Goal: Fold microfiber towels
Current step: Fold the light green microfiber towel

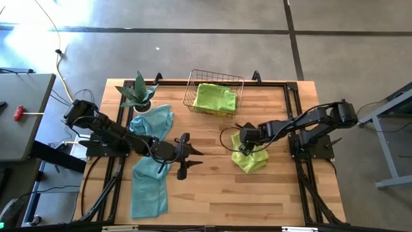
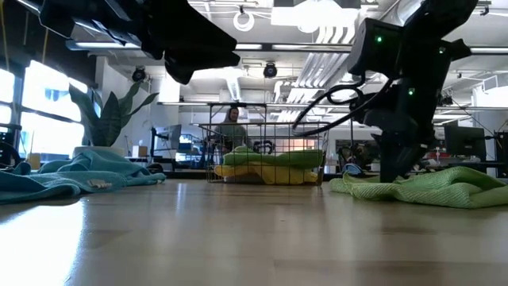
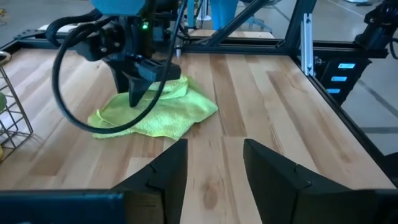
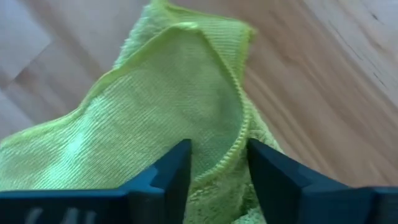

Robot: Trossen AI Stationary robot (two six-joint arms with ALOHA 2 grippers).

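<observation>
A lime green towel (image 1: 252, 159) lies crumpled on the table right of centre. It also shows in the left wrist view (image 3: 163, 111) and the low view (image 2: 432, 187). My right gripper (image 4: 217, 155) points down onto it, fingers a little apart. My left gripper (image 1: 187, 154) is open and empty above the table's middle, pointing toward the green towel. Two teal towels lie under the left arm, one bunched at the far left (image 1: 152, 124), one spread toward the near edge (image 1: 149, 185). More green and yellow towels (image 1: 214, 98) lie in the wire basket (image 1: 193, 84). My right gripper comes at the lime green towel from above, pointing down. Its two fingers (image 4: 171, 171) stand on either side of a raised hemmed edge (image 4: 239, 134), and their tips are sunk in the cloth. The towel lies slack on the table. I cannot tell whether the edge is pinched.
A potted spiky plant (image 1: 138, 93) stands at the far left corner, next to the bunched teal towel. The wire basket stands at the far edge, in the middle. Bare wood (image 1: 212, 187) lies between the two grippers and along the near edge. A person shows in the room behind the basket (image 2: 232, 119).
</observation>
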